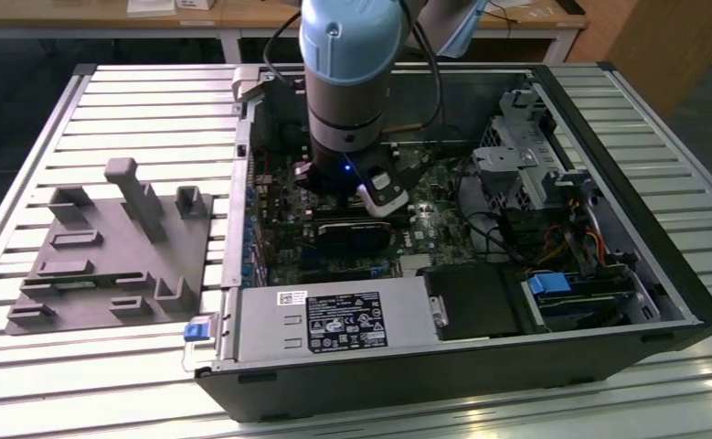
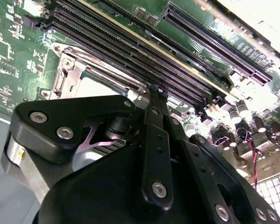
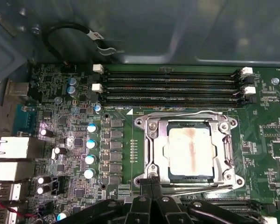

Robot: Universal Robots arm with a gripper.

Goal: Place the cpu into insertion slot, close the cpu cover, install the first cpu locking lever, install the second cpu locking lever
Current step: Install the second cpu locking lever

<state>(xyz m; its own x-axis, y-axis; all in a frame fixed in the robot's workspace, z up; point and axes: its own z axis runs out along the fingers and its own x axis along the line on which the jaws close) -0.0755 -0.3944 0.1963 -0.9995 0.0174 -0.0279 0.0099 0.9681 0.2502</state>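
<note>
In the first wrist view the cpu (image 3: 189, 151), a dull silver square with a brownish smear, lies in the insertion slot (image 3: 188, 177). The silvery cpu cover (image 3: 154, 149) lies flat around it. One thin wire lever (image 3: 186, 113) runs along the side by the memory slots, another (image 3: 203, 185) along the opposite side. My gripper (image 3: 151, 183) is shut, its black fingertips together at the socket corner near that second lever's end; I cannot tell whether they pinch it. The second wrist view shows a finger (image 2: 156, 107) beside the cover (image 2: 72, 70). In the exterior view the gripper (image 1: 380, 203) reaches down into the case.
The motherboard lies in an open black computer case (image 1: 453, 366) on a slatted table. Long black memory slots (image 3: 170, 84) border the socket. Drive cages and cables (image 1: 538, 174) fill the exterior view's right. A grey fixture (image 1: 111, 247) sits at the exterior view's left.
</note>
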